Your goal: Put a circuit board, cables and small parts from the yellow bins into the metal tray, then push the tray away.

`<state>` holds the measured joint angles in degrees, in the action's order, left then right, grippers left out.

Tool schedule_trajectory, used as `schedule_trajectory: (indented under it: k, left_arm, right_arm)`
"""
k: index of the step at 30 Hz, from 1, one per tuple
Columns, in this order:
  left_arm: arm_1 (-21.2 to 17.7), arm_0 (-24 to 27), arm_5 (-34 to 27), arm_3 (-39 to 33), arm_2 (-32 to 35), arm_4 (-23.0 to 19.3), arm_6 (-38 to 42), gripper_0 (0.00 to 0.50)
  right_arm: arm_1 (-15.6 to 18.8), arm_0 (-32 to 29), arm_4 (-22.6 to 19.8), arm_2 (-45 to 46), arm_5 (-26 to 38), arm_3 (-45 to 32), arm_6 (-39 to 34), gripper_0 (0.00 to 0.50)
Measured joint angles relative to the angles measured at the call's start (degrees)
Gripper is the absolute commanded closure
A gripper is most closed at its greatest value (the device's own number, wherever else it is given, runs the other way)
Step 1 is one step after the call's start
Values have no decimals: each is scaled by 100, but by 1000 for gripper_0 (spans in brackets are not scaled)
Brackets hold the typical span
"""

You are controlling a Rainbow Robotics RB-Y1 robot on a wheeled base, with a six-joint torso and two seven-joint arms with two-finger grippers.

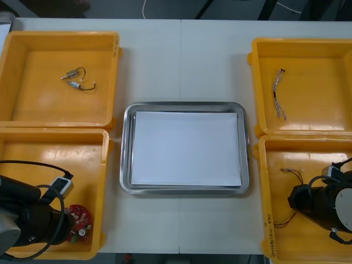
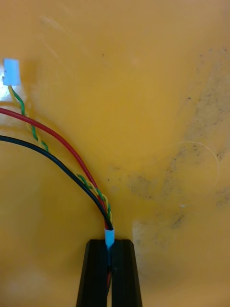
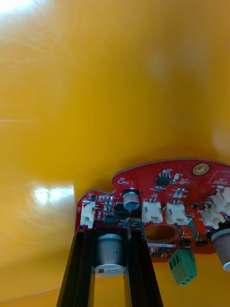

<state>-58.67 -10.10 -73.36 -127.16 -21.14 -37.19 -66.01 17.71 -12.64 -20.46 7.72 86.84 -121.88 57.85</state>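
— Two grasps are seen at once. What is held on the left?

— The circuit board (image 3: 163, 184) is found in the near left yellow bin (image 1: 33, 144). The left end effector (image 3: 111, 235) is closed to a narrow gap around a silver cylindrical component (image 3: 109, 252) standing at the board's edge. The board is judged stiff and light but fragile. A soldered part could be strained if the whole board is swung by it, so a grip across the bare rim would be safer.

— And on the right?

— The cable (image 2: 101, 204), made of red, black and green-yellow strands, is spread on the floor of the near right yellow bin (image 1: 308, 159). The right end effector (image 2: 109, 245) is pinched almost shut on the pale sleeve (image 2: 109, 236) where the strands are gathered. The cable is judged limp and very light. Its loose end, with the white connector (image 2: 10, 72), can be expected to trail, so the bin wall should be cleared generously.

— Where is everything to be taken?

— To the metal tray (image 1: 187, 105), white inside, set between the bins on the desk (image 1: 181, 55). Nothing has been placed in it yet.
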Motion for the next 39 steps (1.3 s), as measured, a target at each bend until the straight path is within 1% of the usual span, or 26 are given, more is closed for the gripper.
schedule_trajectory:
  k: [2,4,9,13,18,24,28,32,35,37,39]
  left_arm:
    - [0,3,-76,-9,149,-47,0,500]
    - [0,7,-257,-32,389,-206,0,499]
    - [0,55,-853,-168,1147,-770,0,498]
    - [9,227,-1347,-306,1556,-1111,0,498]
    - [87,576,-1977,-519,1917,-1401,0,498]
    - [319,1221,-2724,-729,1998,-1456,0,500]
    - [543,1676,-3201,-777,1998,-1534,0,499]
    - [762,2076,-3533,-797,1997,-1706,0,499]
    - [885,2374,-3605,-834,1973,-1789,1,498]
    - [943,2587,-3611,-853,1882,-1795,1,500]
    - [982,2785,-3613,-856,1727,-1795,1,500]
  right_arm:
    - [0,2,0,0,38,-17,-5,500]
    - [0,2,0,0,132,-53,-13,500]
    - [0,2,-8,2,368,-162,-18,500]
    - [0,4,-38,68,572,-348,-18,500]
    - [0,120,-131,335,1171,-649,-18,500]
    - [23,441,-252,681,1877,-988,-17,500]
    - [113,647,-366,834,2260,-1215,-15,500]
    - [227,878,-456,1003,2275,-1398,-11,500]
    - [332,1053,-556,1160,2278,-1535,23,500]
    - [443,1142,-698,1266,2281,-1623,142,500]
    - [587,1182,-941,1381,2284,-1669,214,500]
